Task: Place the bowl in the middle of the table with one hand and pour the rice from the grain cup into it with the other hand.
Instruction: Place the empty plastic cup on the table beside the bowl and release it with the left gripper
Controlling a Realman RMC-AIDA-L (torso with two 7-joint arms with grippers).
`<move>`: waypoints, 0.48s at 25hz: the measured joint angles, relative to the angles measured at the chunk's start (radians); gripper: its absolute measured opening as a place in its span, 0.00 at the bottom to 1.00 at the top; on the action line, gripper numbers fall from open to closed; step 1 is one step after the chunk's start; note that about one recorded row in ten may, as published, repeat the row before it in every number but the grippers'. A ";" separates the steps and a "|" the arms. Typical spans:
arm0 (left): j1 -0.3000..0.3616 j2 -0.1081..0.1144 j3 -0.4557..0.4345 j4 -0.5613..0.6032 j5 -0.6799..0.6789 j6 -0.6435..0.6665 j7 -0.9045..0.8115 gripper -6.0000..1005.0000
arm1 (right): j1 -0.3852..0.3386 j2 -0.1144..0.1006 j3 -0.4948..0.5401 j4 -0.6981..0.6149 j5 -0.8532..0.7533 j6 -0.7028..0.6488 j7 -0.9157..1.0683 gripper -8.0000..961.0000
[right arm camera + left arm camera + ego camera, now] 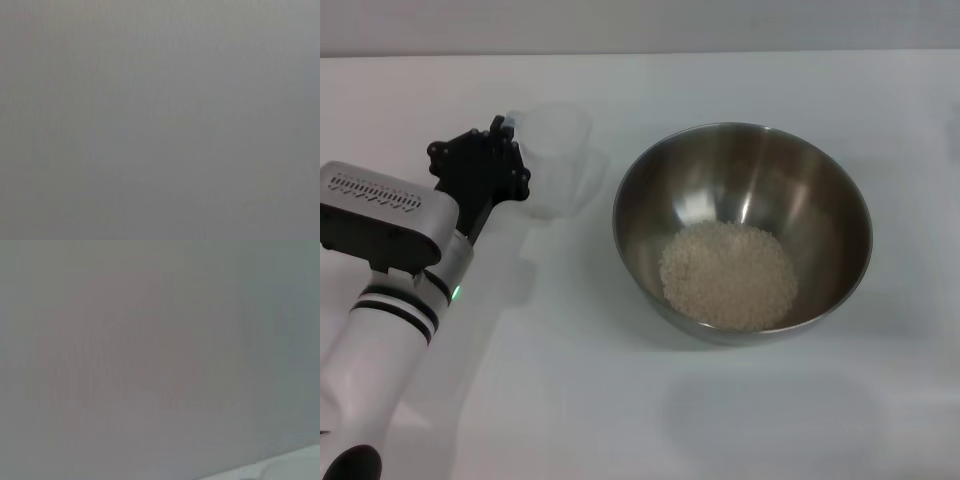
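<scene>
Currently one bowl (742, 232), one grain cup (557, 160), one arm in view. Bowl sits right of centre on the surface (620, 400), rice (728, 275) heaped in its bottom. Grain cup upper left of the frame, upright, looks empty. Left end effector (498, 160) is at the cup; can't tell if its fingers grip it. Right wrist view shows only blank grey; the left also shows a white strip with a curved outline at lower right.

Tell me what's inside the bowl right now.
A pale heap of rice lies in the bowl, towards its near side. The steel walls around it are bare. The bowl's bottom under the heap is covered, so nothing there can be checked.
</scene>
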 joint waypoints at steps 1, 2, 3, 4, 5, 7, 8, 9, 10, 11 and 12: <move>-0.004 0.000 0.002 0.009 0.003 -0.011 -0.015 0.14 | 0.000 0.000 0.000 0.000 0.000 0.000 0.000 0.52; -0.007 0.000 0.003 0.015 0.005 -0.025 -0.029 0.14 | 0.000 0.000 0.000 0.001 0.000 0.000 0.000 0.52; -0.009 0.000 0.003 0.019 0.006 -0.036 -0.038 0.14 | 0.000 0.000 0.000 0.001 0.000 0.001 0.000 0.52; -0.009 0.000 0.003 0.019 0.006 -0.036 -0.038 0.14 | 0.000 0.000 0.000 0.002 0.000 0.001 0.000 0.52; -0.010 0.000 0.003 0.021 0.006 -0.045 -0.046 0.14 | 0.000 0.000 0.000 0.002 0.000 0.000 0.000 0.52; -0.009 0.000 0.004 0.024 0.006 -0.059 -0.063 0.15 | 0.000 0.000 0.000 0.002 0.000 -0.001 0.000 0.52; -0.007 0.000 0.005 0.025 0.006 -0.059 -0.064 0.15 | 0.000 0.000 0.000 0.002 0.000 -0.002 0.000 0.52; -0.006 0.000 0.005 0.025 0.006 -0.060 -0.065 0.15 | 0.000 0.000 0.000 0.003 0.000 -0.002 0.000 0.52; -0.005 0.000 0.005 0.024 0.007 -0.060 -0.065 0.15 | 0.000 0.000 0.000 0.003 0.000 -0.003 0.000 0.52; -0.005 0.000 0.005 0.024 0.007 -0.060 -0.065 0.15 | 0.000 0.000 0.000 0.005 0.000 -0.004 0.000 0.52; -0.004 0.000 0.005 0.023 0.007 -0.060 -0.065 0.15 | 0.000 0.000 0.000 0.005 0.000 -0.004 0.000 0.52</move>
